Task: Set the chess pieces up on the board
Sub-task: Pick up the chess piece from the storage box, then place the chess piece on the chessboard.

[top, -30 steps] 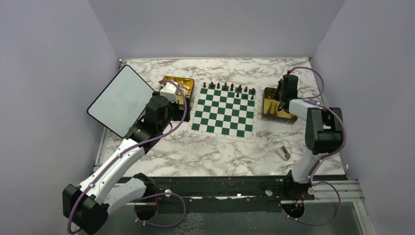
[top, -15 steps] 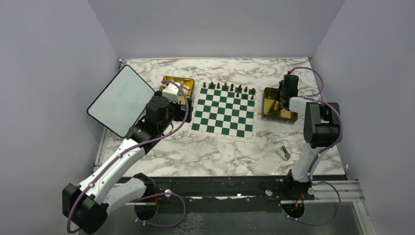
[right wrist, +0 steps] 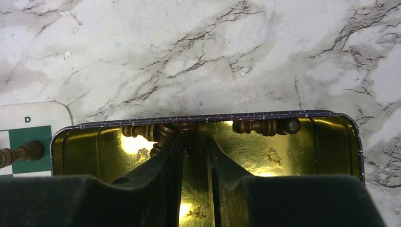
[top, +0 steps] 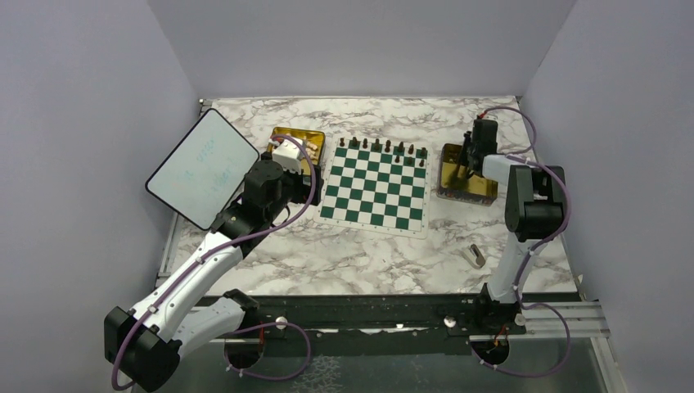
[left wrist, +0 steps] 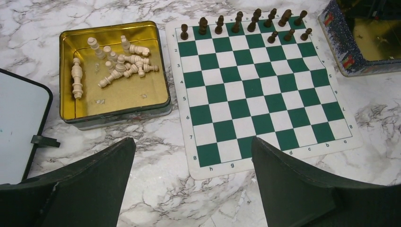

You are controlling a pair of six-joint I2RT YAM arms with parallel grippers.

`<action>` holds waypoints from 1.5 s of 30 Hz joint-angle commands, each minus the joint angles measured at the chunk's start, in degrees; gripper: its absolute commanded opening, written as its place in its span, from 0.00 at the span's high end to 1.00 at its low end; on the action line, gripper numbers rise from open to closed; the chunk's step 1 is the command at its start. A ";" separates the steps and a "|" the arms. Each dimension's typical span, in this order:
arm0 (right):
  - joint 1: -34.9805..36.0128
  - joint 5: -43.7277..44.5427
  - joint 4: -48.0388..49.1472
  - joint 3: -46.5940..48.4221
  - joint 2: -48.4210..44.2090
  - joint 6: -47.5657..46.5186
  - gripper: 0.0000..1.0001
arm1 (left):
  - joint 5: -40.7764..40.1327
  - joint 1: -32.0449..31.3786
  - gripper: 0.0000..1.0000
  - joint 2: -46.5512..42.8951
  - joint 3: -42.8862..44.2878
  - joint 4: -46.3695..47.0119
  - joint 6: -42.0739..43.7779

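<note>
The board point(top: 375, 183) lies mid-table, and it also shows in the left wrist view point(left wrist: 257, 90). Several dark chess pieces point(left wrist: 239, 23) stand along its far edge. Cream pieces point(left wrist: 118, 61) lie in the left gold tray point(left wrist: 161, 71). My left gripper point(left wrist: 193, 142) is open and empty, above the marble by the board's near left corner. My right gripper point(right wrist: 195, 142) is down in the right gold tray point(right wrist: 203, 117), jaws part open around a dark chess piece at the far wall. More dark pieces point(right wrist: 267, 126) lie along that wall.
A rounded white tablet point(top: 202, 168) lies left of the left tray point(top: 299, 135). A small grey block point(top: 475, 255) lies on the marble, nearer than the right tray point(top: 462, 192). Walls enclose the table on three sides.
My right gripper has moved toward the far end of the right tray. The left arm has barely moved.
</note>
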 commanded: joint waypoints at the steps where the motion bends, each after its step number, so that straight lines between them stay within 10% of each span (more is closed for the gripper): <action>1: -0.35 -1.74 -2.45 1.95 1.73 -1.59 0.71 | 1.89 -0.27 0.08 -0.13 0.24 1.42 0.42; 21: -0.35 -6.45 -14.15 4.19 -7.01 -2.35 0.91 | 7.58 -0.60 0.17 1.40 -1.61 5.25 -0.05; 45: 14.05 -52.41 -14.44 -4.20 -24.54 2.22 0.91 | 35.92 -7.20 0.27 1.30 -9.47 16.35 27.23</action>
